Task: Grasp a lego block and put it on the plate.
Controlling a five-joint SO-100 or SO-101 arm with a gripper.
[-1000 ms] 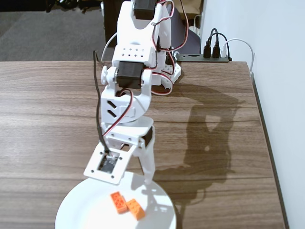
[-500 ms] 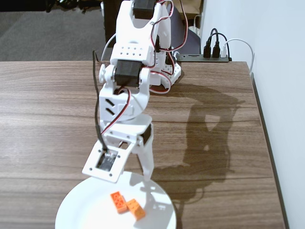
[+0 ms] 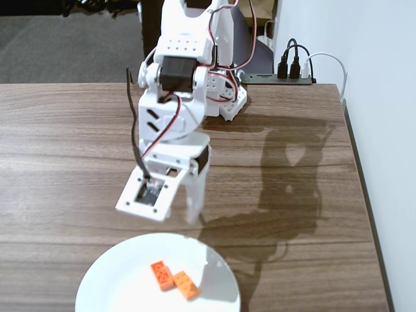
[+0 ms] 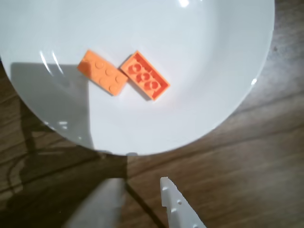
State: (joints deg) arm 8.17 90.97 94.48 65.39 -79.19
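Arm raised and drawn back since earlier; we log our fingers (image 4: pixel 142 192) closing, empty, over desk (image 4: pixel 247 161), lego block (image 4: pixel 103 72) beyond them on plate (image 4: pixel 204 95), long axis diagonal.

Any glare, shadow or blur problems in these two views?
Fixed view: gripper finger blurred, with a hard arm shadow on the table at right. Wrist view: glare spots on the plate rim, a shadow over its left part, and the near claw finger blurred.
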